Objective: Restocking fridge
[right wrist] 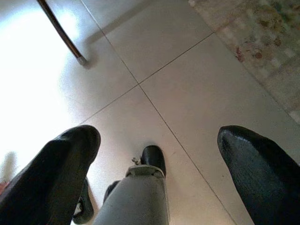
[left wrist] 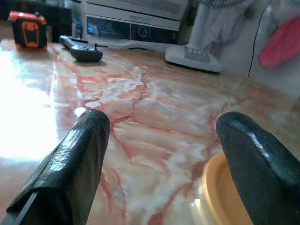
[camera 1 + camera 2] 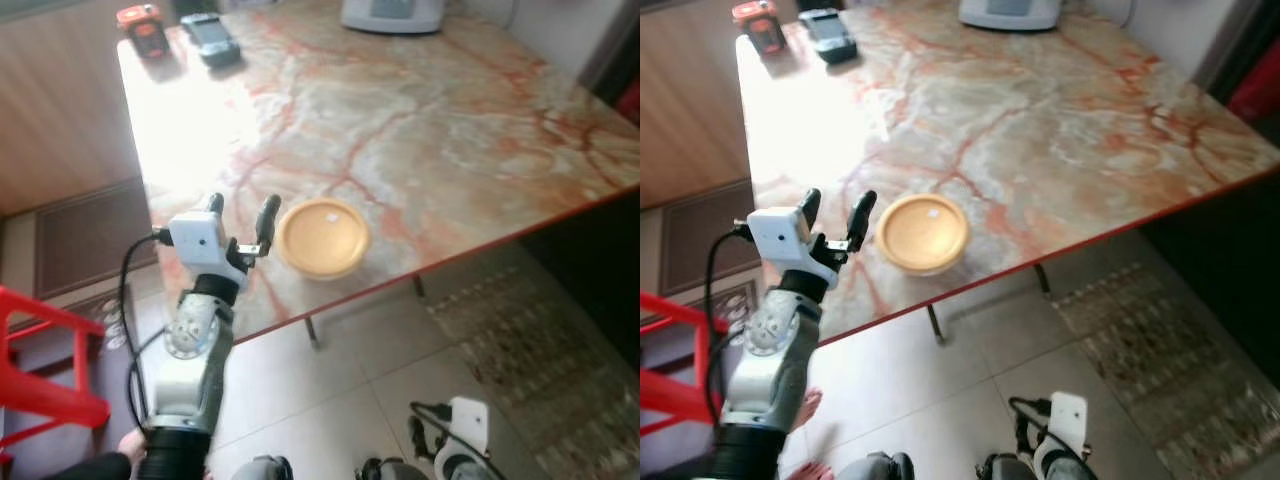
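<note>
Silver and jointed, the left arm (image 3: 190, 370) rises from the lower edge of the head views, a black cable looping beside it, and ends in the left gripper (image 3: 242, 212) raised over the near edge of the table (image 3: 420, 130). Its two black fingers (image 2: 70, 164) are spread wide with nothing between them, and the wrist view looks along them across the marble top. A round yellow bowl (image 3: 322, 237) sits on the table just beside that gripper, on the side of the finger nearer the table's middle, close to the near edge; its rim (image 2: 220, 192) shows next to that finger in the left wrist view, though whether finger and bowl touch cannot be told.

At the far end of the table from the bowl lie an orange device (image 3: 143, 27) and a dark remote (image 3: 211, 39), side by side near the corner. A white appliance base (image 3: 393, 14) stands further along that far edge.

Below the table, the right gripper (image 1: 159, 140) hangs low over the pale tiled floor (image 1: 187, 84), its fingers parted and empty, with a table leg (image 1: 61, 30) beyond them. A patterned rug (image 3: 530, 360) lies on the floor under the table's right side, and a red frame (image 3: 45, 360) stands off the table's left side.
</note>
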`<state>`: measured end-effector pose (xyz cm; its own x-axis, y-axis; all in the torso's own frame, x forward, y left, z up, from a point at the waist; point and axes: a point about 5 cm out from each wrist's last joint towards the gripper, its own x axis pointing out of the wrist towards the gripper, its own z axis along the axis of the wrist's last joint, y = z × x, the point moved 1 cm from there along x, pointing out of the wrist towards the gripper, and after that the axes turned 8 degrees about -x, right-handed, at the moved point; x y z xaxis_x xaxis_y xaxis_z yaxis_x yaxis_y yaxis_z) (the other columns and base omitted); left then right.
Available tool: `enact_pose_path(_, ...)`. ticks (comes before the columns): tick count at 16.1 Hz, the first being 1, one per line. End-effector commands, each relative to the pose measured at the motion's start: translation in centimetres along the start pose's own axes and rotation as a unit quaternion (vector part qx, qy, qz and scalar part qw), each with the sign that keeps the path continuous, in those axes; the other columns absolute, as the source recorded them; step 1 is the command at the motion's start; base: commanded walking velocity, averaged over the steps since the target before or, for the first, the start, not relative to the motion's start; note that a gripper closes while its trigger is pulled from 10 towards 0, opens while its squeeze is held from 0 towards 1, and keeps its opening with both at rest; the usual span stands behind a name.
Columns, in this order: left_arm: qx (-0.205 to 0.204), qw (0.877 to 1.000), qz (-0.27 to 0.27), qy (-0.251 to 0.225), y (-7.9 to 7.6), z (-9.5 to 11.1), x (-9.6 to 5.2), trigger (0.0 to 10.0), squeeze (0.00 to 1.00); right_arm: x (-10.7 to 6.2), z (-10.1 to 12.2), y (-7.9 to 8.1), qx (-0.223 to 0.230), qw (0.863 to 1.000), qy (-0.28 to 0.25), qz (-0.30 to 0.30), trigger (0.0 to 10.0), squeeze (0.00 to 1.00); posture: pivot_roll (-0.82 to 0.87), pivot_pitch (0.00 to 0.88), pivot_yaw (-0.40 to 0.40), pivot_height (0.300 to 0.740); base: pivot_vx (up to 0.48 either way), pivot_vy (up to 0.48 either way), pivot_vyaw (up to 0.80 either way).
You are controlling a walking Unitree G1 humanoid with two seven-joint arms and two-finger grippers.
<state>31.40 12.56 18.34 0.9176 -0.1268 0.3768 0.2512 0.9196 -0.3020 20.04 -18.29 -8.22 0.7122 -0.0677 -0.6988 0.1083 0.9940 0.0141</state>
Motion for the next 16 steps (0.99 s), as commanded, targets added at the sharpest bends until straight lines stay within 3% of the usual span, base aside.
enact_pose_path(1,-0.028,1.0,0.004,0.0,-0.4,0.1,-0.2,10.0,0.0,-0.4,-1.2,-0.7,0.0,1.0,0.021,-0.009,10.0,0.0,0.01,0.22,0.037,0.74,0.0,0.0,0.0)
enact_pose_path(4,-0.075,0.997,-0.01,0.034,-1.6,-1.4,-0.3,10.0,0.0,-0.4,-1.2,-1.1,-0.006,1.0,0.023,-0.009,10.0,0.0,0.01,0.222,0.037,0.74,0.0,0.0,0.0)
enact_pose_path(10,-0.132,0.989,0.027,0.062,-0.7,-2.8,0.1,10.0,0.0,-0.4,-1.1,-1.0,-0.02,1.0,0.021,-0.003,10.0,0.0,0.0,0.226,0.043,0.74,0.0,0.0,0.0)
enact_pose_path(13,-0.156,0.984,0.027,0.076,-0.8,-3.4,1.1,10.0,0.0,-0.4,-1.1,-1.0,-0.029,0.999,0.023,-0.002,10.0,0.0,-0.01,0.224,0.047,0.74,0.0,0.0,0.0)
enact_pose_path(16,-0.21,0.973,0.035,0.094,-0.8,-4.2,1.5,10.0,0.0,-0.3,-1.0,-1.0,-0.031,0.999,0.022,-0.003,10.0,0.0,-0.02,0.22,0.056,0.74,0.0,0.0,0.0)
